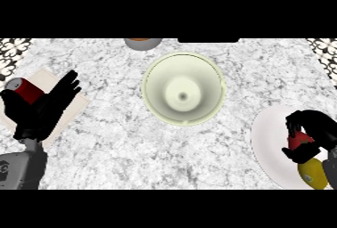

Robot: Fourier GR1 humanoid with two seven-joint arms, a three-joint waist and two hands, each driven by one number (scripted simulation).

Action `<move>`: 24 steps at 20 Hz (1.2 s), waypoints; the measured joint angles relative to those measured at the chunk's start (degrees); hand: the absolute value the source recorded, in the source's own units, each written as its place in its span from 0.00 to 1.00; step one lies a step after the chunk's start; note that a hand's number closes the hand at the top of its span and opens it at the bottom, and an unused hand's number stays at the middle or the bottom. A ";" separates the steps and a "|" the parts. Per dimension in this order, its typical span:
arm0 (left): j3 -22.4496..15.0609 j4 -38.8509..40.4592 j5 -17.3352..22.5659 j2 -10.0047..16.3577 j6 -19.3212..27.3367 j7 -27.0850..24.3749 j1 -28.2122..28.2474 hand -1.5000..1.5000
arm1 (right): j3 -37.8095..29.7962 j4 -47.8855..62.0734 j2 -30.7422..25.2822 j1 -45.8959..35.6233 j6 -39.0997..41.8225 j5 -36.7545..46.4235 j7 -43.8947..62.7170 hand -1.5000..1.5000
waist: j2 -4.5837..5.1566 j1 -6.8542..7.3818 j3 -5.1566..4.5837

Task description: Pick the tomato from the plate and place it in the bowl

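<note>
A white plate (266,142) lies at the right edge of the counter. Over it my right hand (309,136) is curled round the red tomato (300,139), of which only a small red patch shows between the fingers and thumb. A pale cream bowl (184,88) stands in the middle of the counter, well left of and above that hand, with nothing in it. My left hand (43,104) rests open at the left side, fingers up.
A yellow object (313,174) lies on the plate just below the right hand. A red can (25,88) sits on a pale mat (72,109) behind the left hand. A grey cup (143,42) stands at the far edge.
</note>
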 measured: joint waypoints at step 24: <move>-0.13 -2.68 -0.38 -1.03 0.21 1.88 0.41 0.50 | -12.05 -58.02 0.45 -3.90 35.99 -25.33 30.39 1.00 | -0.09 0.33 -0.09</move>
